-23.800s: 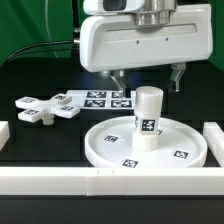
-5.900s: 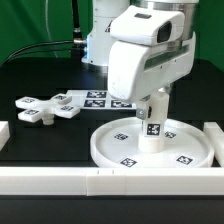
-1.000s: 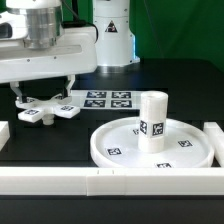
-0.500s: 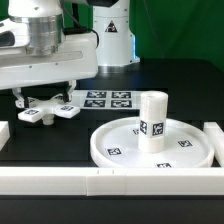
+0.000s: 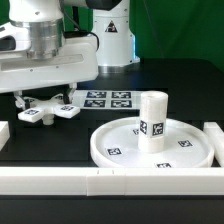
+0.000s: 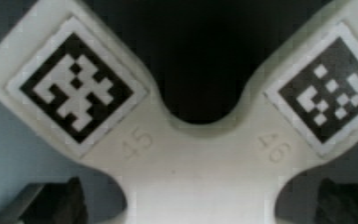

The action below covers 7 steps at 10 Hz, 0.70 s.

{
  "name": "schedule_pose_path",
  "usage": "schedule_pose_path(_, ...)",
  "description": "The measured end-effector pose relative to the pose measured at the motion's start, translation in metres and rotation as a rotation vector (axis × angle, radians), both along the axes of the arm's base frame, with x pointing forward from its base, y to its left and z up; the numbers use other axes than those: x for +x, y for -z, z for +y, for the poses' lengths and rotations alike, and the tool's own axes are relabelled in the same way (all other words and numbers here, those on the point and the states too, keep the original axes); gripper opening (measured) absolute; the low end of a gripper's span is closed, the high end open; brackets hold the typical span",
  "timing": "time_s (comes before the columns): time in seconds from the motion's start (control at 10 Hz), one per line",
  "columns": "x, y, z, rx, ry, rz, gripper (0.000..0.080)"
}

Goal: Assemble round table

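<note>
The white cross-shaped piece (image 5: pixel 45 109) stands on its short stem on the black table at the exterior view's left. My gripper (image 5: pixel 44 99) hangs right over it, jaws open, one finger on each side of its centre. In the wrist view the cross-shaped piece (image 6: pixel 194 170) fills the picture with two tagged arms, and a dark fingertip (image 6: pixel 55 203) shows at either side of its hub, apart from it. The round disc (image 5: pixel 101 150) lies at the front right. The short cylindrical leg (image 5: pixel 151 120) stands upright on its centre.
The marker board (image 5: pixel 108 99) lies flat behind the disc, just right of the cross-shaped piece. White border rails run along the front (image 5: pixel 110 183), the right (image 5: pixel 214 136) and the left (image 5: pixel 4 132). The arm's base (image 5: pixel 112 35) stands at the back.
My gripper has sunk a little lower over the cross-shaped piece and shifted slightly to the right. The disc, the leg and the cross-shaped piece have not moved in the last second.
</note>
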State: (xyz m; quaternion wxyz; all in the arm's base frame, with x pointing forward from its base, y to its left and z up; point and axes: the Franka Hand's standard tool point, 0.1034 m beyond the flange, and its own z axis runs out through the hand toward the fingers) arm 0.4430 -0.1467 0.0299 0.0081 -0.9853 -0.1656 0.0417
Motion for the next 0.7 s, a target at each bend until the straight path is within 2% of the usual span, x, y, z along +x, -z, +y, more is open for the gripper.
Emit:
schedule_pose_path(0.5, -0.0035, 0.0054, 0.0006, 0.002, 0.000, 0.012, 0.0649)
schedule_pose_path(0.6, -0.0041, 0.0065, 0.0007, 0.002, 0.000, 0.014, 0.0525)
schedule_pose_path(0.7, -0.0036, 0.0065, 0.0006, 0.002, -0.001, 0.013, 0.0446)
